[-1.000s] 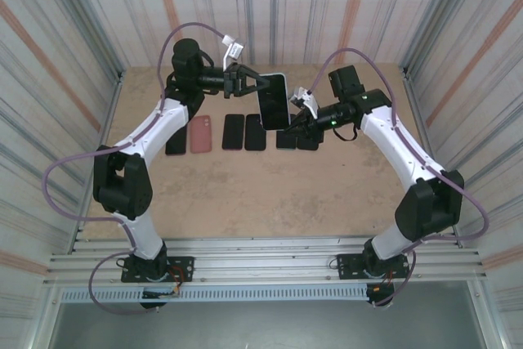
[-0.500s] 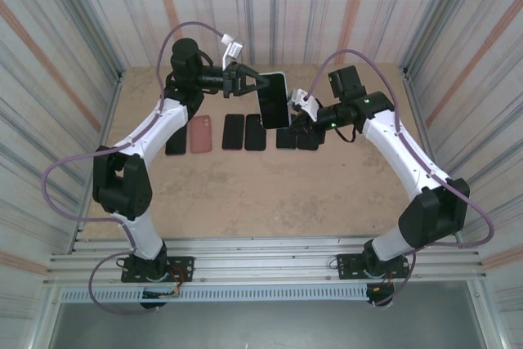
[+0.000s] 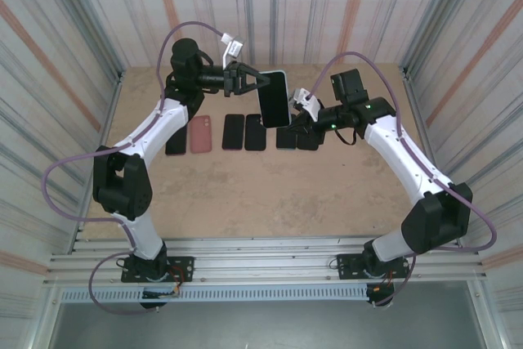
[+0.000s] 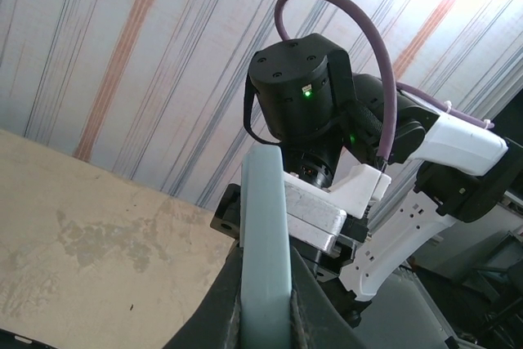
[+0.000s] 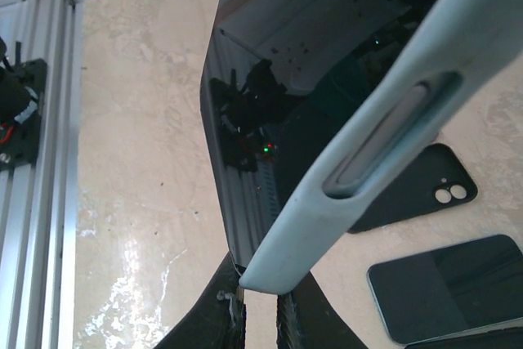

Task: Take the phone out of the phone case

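Note:
A phone (image 3: 273, 100) with a dark screen sits in a pale blue-green phone case (image 3: 283, 78) and is held in the air above the middle of the table, between both arms. My left gripper (image 3: 258, 87) is shut on its left edge. In the left wrist view the case's edge (image 4: 264, 226) stands pinched between the black fingers (image 4: 214, 316) of that gripper (image 4: 265, 320). My right gripper (image 3: 296, 117) is shut on the lower right corner. The right wrist view shows this gripper (image 5: 260, 306) clamping the case corner (image 5: 274, 279) beside the screen (image 5: 270, 120).
A row of things lies on the table under the held phone: a black case (image 3: 175, 140), a pink case (image 3: 201, 134) and several dark phones (image 3: 234, 131). A black case with camera holes (image 5: 417, 194) and a dark phone (image 5: 449, 284) lie below the right wrist. Striped walls enclose the table.
The right arm's elbow has swung outward to the right and its wrist has turned slightly. The held phone has hardly moved. Both grips are unchanged.

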